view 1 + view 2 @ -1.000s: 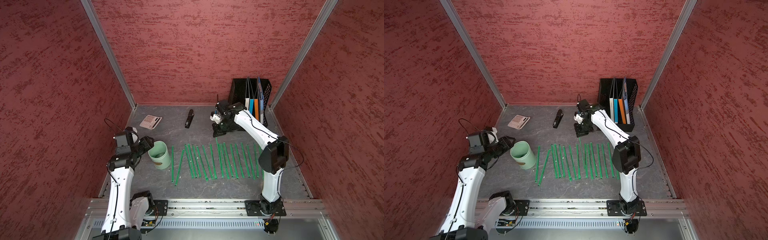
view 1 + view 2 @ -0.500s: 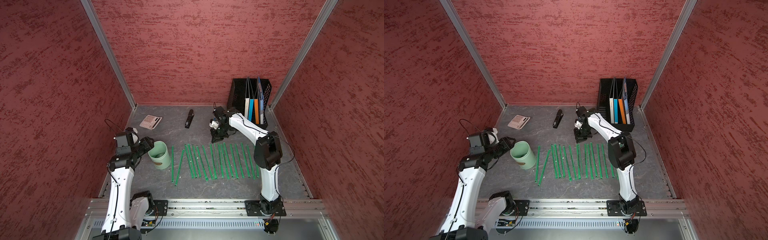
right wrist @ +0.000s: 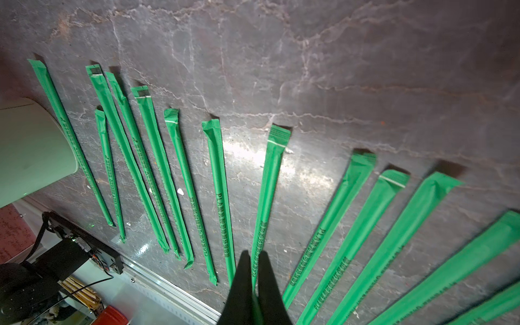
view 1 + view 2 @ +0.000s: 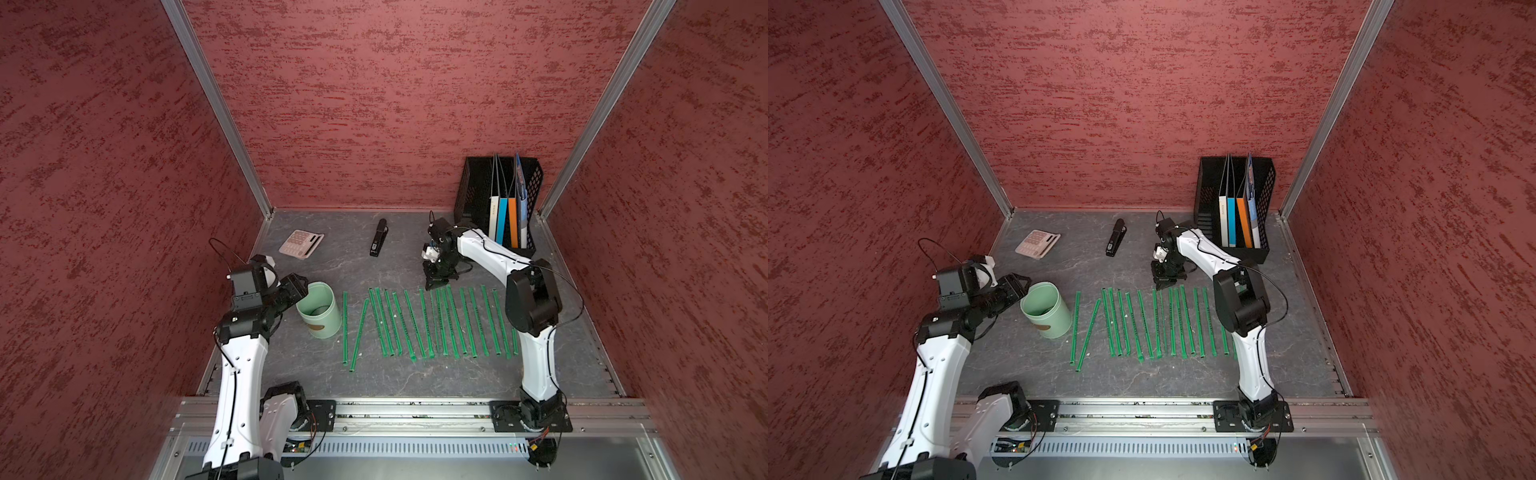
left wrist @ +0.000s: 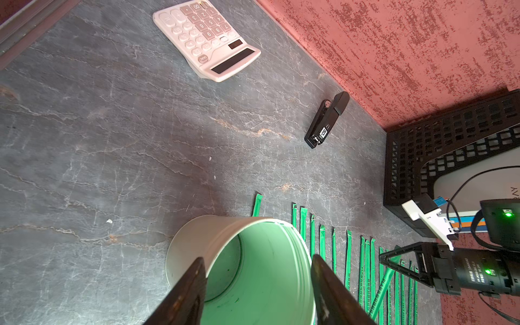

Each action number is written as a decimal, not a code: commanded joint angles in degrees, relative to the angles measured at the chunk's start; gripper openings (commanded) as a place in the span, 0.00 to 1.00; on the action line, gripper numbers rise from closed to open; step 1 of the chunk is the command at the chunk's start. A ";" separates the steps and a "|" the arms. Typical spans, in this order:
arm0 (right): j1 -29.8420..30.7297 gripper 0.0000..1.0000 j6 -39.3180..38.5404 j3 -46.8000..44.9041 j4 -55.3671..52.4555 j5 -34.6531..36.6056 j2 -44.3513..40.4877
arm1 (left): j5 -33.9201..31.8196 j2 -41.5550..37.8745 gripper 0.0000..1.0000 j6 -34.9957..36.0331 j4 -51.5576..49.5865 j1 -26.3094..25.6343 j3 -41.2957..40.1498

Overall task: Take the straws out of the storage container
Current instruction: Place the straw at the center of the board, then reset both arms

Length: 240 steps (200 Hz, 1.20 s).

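The storage container (image 4: 322, 320) (image 4: 1052, 318), a pale mint cup, stands at the left with nothing showing inside it (image 5: 253, 281). My left gripper (image 4: 299, 286) (image 5: 257, 257) reaches it from the left, its fingers spread apart at the rim. Several green straws (image 4: 415, 324) (image 4: 1142, 324) (image 3: 180, 174) lie side by side in a row right of the cup. My right gripper (image 4: 434, 284) (image 4: 1163, 282) (image 3: 252, 253) hangs low over the row's far ends, shut on one straw (image 3: 267, 197) (image 5: 382, 287) that slants down to the table.
A pink calculator (image 4: 300, 243) and a black stapler (image 4: 378, 243) lie near the back wall. The black mesh file rack (image 4: 469, 195) with folders stands in the back right corner. Red walls close three sides; a metal rail (image 4: 415, 411) runs along the front.
My right gripper has come forward and down from near the file rack to the far ends of the straw row. The left arm and cup have not moved.
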 commanded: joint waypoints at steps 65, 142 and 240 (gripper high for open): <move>-1.30 0.11 0.38 0.50 1.00 0.20 1.94 | -0.58 -1.78 0.60 1.20 -1.20 0.37 -0.47; -1.40 0.17 1.01 0.91 1.00 0.66 1.65 | -0.76 -2.08 0.60 1.28 -1.63 0.45 -0.28; 13.80 0.29 2.12 -1.58 8.56 9.27 -9.25 | 1.71 -2.45 0.60 0.31 -1.55 0.41 0.96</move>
